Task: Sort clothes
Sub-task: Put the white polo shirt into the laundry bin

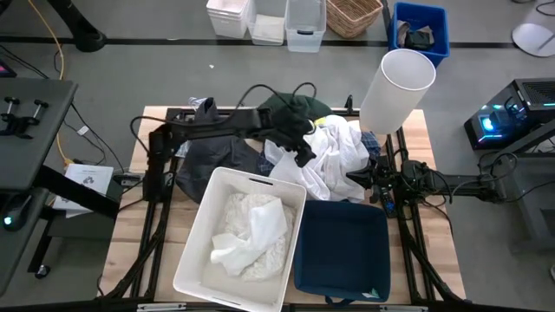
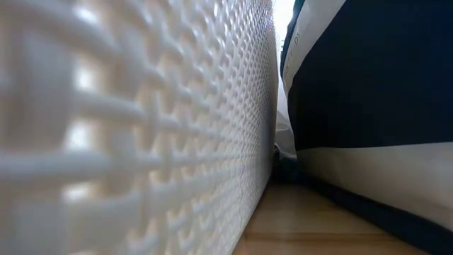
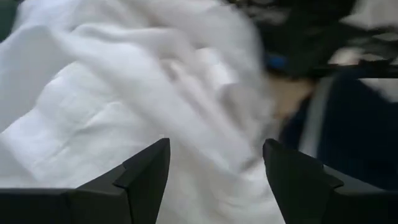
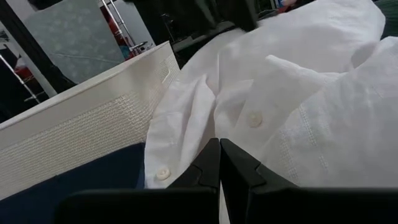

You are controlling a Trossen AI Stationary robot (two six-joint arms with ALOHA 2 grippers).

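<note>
Behind the two bins, at the far half of the wooden table [image 1: 438, 147], lay the heap of clothes; a rumpled white buttoned shirt [image 1: 334, 156] sat on top at its middle, a dark green garment [image 1: 293, 108] behind it, a dark grey garment [image 1: 212, 160] to its left, and a scrap of blue-and-white plaid fabric [image 1: 371, 140] at its right edge. More crumpled white garments [image 1: 251, 234] already lay inside the white woven plastic bin [image 1: 195, 234] at the front; the navy blue fabric bin [image 1: 342, 247] stood just beside it, touching or nearly so, its floor bare. The left gripper [image 1: 303, 154] hung over the white shirt with its dark fingers [image 3: 146, 171] spread apart and nothing between them; the wrist view blurred the cloth beneath. The right gripper [image 1: 357, 178] sat low at the shirt's right side, near the navy bin's back rim; its fingers [image 4: 208, 163] were pressed together, tips against a fold of white fabric, though I could not tell whether any cloth was pinched. No brand, label or writing could be read anywhere on the garments or bins.
</note>
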